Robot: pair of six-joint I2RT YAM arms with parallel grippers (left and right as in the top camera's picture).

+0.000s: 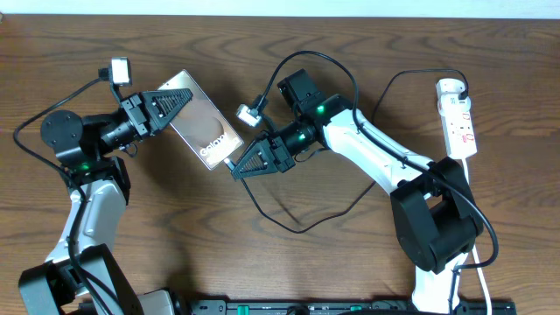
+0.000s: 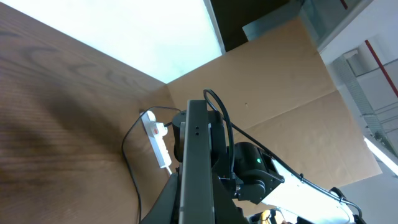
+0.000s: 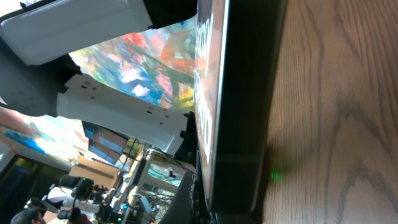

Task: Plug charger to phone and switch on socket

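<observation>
From overhead, the phone (image 1: 210, 131) is held left of centre above the wooden table (image 1: 219, 249), face up and slanted, with its white lettering at the lower right end. The left gripper (image 1: 185, 94) is clamped on the phone's upper left end, its black fingers covering that corner. The right gripper (image 1: 234, 171) points at the lettered end and its tips meet the corner there; it is closed. The charger (image 1: 302, 230) runs as a thin black line in a wide loop across the table below the right arm and climbs to the right gripper. Thicker robot cables arch over the right wrist. The socket (image 1: 459, 122) lies well apart at the right edge, beside the right arm's base, with a cable leaving its far end. In the left wrist view, the phone (image 2: 196, 155) shows edge-on as a grey slab up the middle, hiding part of the right arm (image 2: 261, 177) behind it. The socket (image 2: 157, 138) lies beyond on the table, with a thin black cable curling from it, and a brown cardboard wall (image 2: 280, 81) stands behind. In the right wrist view, the phone (image 3: 239, 93) fills the middle as a dark edge very close to the lens. Its glossy face reflects bright colours, and wood grain shows to its right.
</observation>
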